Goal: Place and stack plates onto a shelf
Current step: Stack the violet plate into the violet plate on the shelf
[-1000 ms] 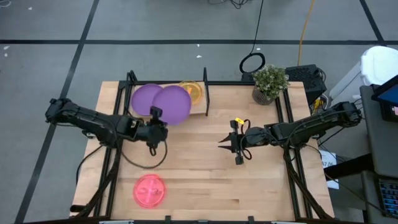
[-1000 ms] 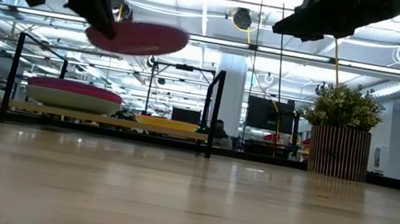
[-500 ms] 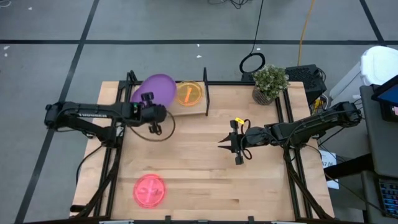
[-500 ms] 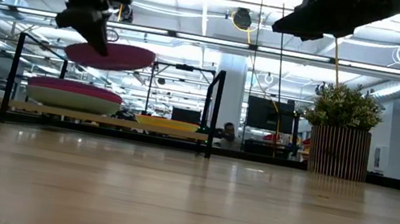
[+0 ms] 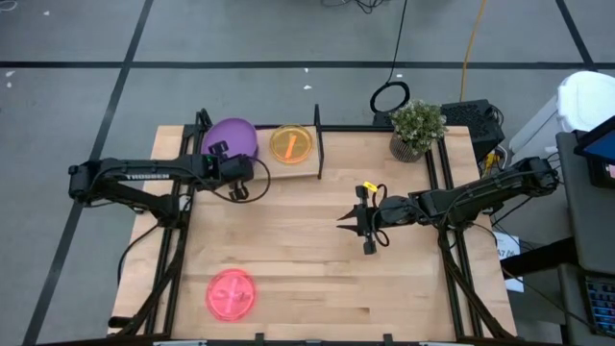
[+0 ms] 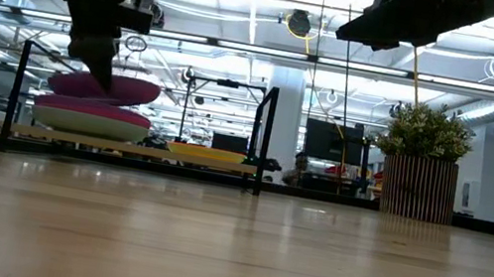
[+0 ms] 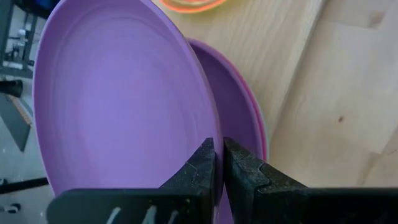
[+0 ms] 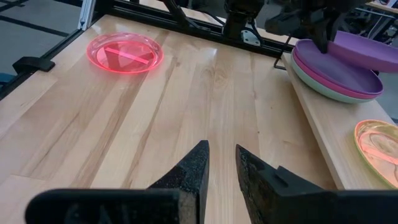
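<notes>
Purple plate (image 7: 118, 99) pinched by left pincer (image 7: 219, 163) above shelf (image 5: 306, 165) stack.

two dark jointed arms (image 5: 135, 178), black cables

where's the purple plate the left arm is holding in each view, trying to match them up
High view: purple plate at upper left, over the shelf.
Low view: at left, just above the plate stack.
Left wrist view: fills the left half, its rim pinched by the left end effector.
Right wrist view: upper right, over the stack.
Shared landmark: the orange plate beside it.
</notes>
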You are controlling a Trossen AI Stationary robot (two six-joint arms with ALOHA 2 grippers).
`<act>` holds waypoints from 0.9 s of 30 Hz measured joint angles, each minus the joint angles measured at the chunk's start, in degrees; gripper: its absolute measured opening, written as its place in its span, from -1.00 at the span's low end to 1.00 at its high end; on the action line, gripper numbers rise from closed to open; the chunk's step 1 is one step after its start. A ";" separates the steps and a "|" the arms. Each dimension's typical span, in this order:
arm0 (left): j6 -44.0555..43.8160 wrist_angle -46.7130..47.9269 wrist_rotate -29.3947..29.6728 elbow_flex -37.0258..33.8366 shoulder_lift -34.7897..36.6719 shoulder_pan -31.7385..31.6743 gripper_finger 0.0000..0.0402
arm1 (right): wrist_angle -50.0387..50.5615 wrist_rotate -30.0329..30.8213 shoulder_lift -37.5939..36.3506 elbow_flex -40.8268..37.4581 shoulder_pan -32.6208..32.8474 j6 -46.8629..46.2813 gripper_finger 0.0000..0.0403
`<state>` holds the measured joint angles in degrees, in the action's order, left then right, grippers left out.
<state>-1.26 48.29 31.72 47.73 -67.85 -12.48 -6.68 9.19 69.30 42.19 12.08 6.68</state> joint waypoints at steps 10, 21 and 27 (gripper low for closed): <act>-1.03 -0.11 -1.26 -2.48 0.00 -0.25 -0.87 | 0.00 0.02 0.00 0.00 -0.07 0.00 -0.67; -5.26 -0.50 -0.05 -2.54 0.00 -0.23 -0.64 | -0.02 0.03 0.00 0.00 -0.07 0.00 -0.67; -6.94 -0.52 1.34 -2.54 0.00 -0.23 -0.30 | -0.02 0.02 0.00 0.00 -0.09 -0.02 -0.67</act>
<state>-8.20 47.77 33.06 45.19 -67.85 -12.72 -6.70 9.21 69.30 42.19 11.99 6.65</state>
